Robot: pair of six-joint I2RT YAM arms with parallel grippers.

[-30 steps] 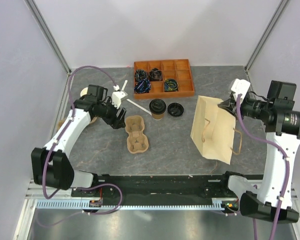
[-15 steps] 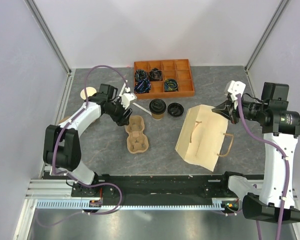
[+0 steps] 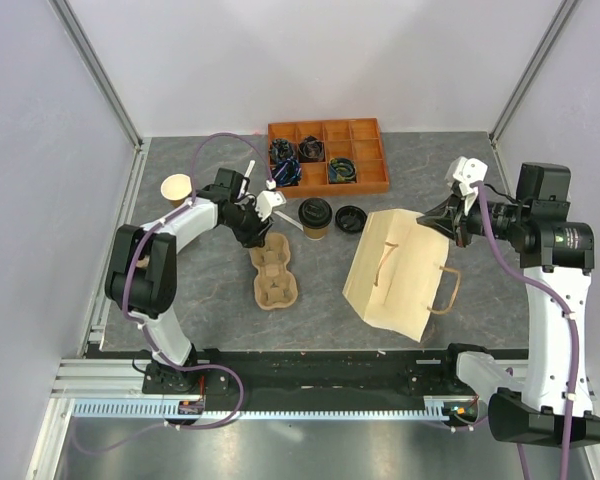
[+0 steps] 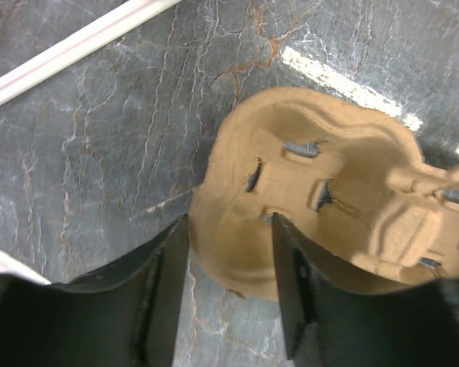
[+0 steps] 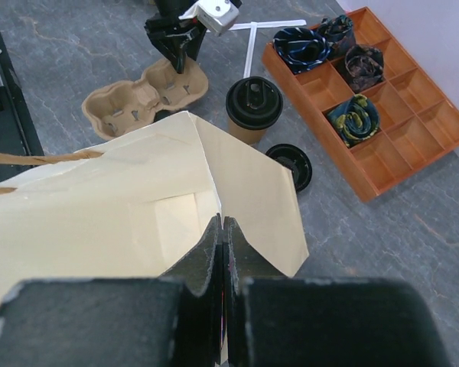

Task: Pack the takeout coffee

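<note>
**Clerk:** Item one: takeout coffee [image 3: 315,218]. Small brown paper cup, black lid fitted, standing upright. Location?

**Checker:** On the table, between the cup carrier [image 3: 271,270] and a loose black lid [image 3: 351,218], just in front of the orange tray [image 3: 376,187]. Nothing touches it. A like cup with no lid [image 3: 177,188] stands far to the left and is not the item.

**Clerk:** Item two: left gripper [image 4: 226,283].

**Checker:** Jaws part-way apart, straddling the end rim of the carrier. One finger is outside the wall and the other over the first well. No clamp shows. It is near the coffee, not on it.

**Clerk:** Item three: right gripper [image 5: 222,225].

**Checker:** Pinched closed on the top edge of the paper bag [image 3: 395,275], holding the mouth lifted and open. The bag sits to the right of the coffee, near it but apart.

**Clerk:** Handling notes for item one?

**Checker:** All of this is judgement. The paper wall is thin and likely gives under a hard squeeze. The weight depends on the fill, which the lid hides. The lid is smooth plastic, probably only pressed on, so it makes a poor handle and may pop off. The best hold is probably across the paper wall just below the lid rim, where the cup is stiffest, with a light grip. The cup should stay upright all the way into the bag or carrier, since tilting it risks a leak at the sip hole.
</note>
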